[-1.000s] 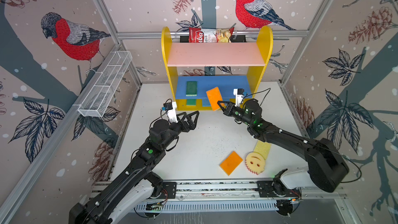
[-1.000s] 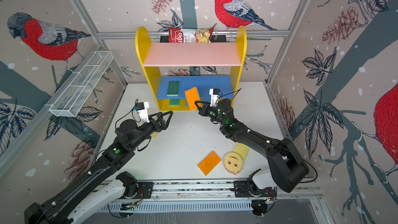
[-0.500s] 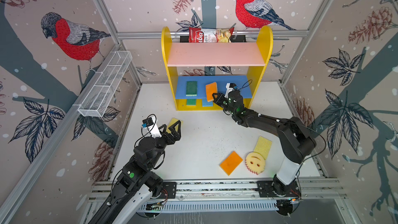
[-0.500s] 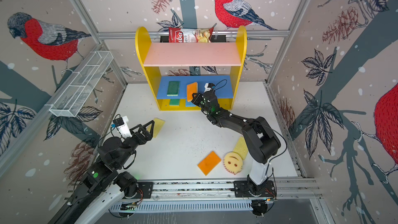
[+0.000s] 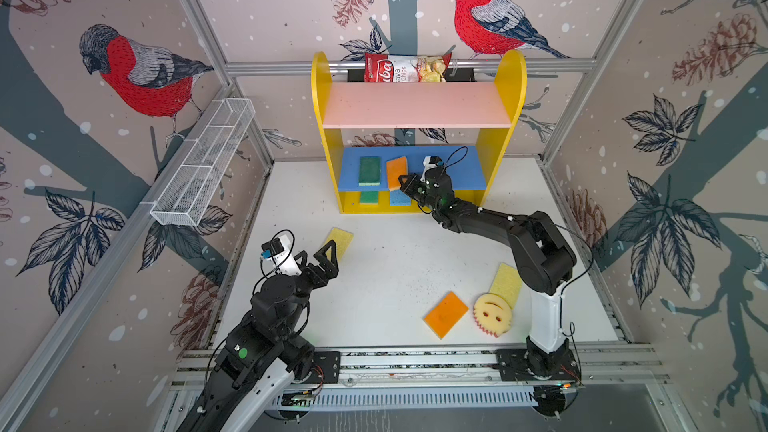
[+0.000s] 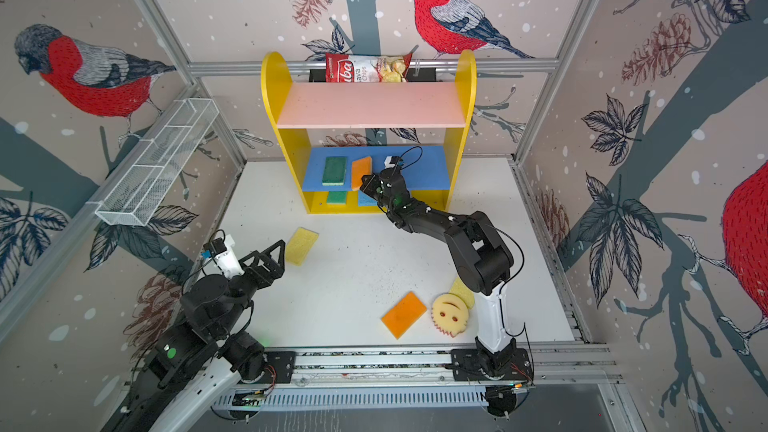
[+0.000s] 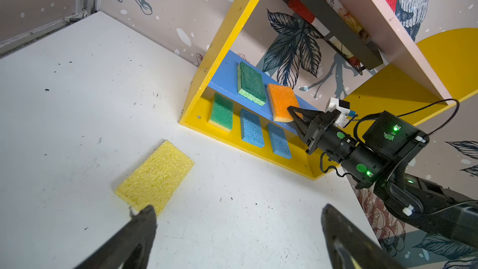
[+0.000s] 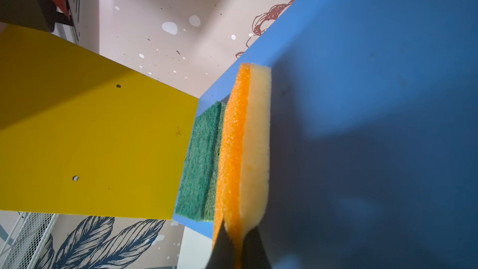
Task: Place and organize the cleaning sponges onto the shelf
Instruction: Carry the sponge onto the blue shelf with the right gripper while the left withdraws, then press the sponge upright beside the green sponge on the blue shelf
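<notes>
Plainly, the right jaws are clamped across the thickness of the orange-and-yellow sponge (image 7: 282,100) at its near short end, squashing the foam there. So it is soft, light and springy, and its rough scouring face should not slip. It lies on the blue middle board (image 5: 465,168) of the shelf (image 5: 509,89), at 12 o'clock on the surface (image 5: 395,251). It sits just beside the green sponge (image 5: 369,170), slightly askew, with its gripped end past the board's front edge. A pinch on a short edge seems right for these pads; squeezed hard, the foam may spring and shift on release.

The left jaws stand wide apart and empty near 9 o'clock, with a yellow sponge (image 7: 155,177) just beyond one tip. Near 5 o'clock lie a second orange sponge (image 5: 445,314), the smiley sponge (image 5: 493,315) and another yellow pad (image 5: 506,284) — the last partly behind the right arm.

On the yellow base (image 7: 300,163) the left wrist view shows a green pad (image 7: 221,112) and two blue pads (image 7: 251,128); in both top views the arm hides one blue. Whether the held sponge sits flat, I cannot tell.
</notes>
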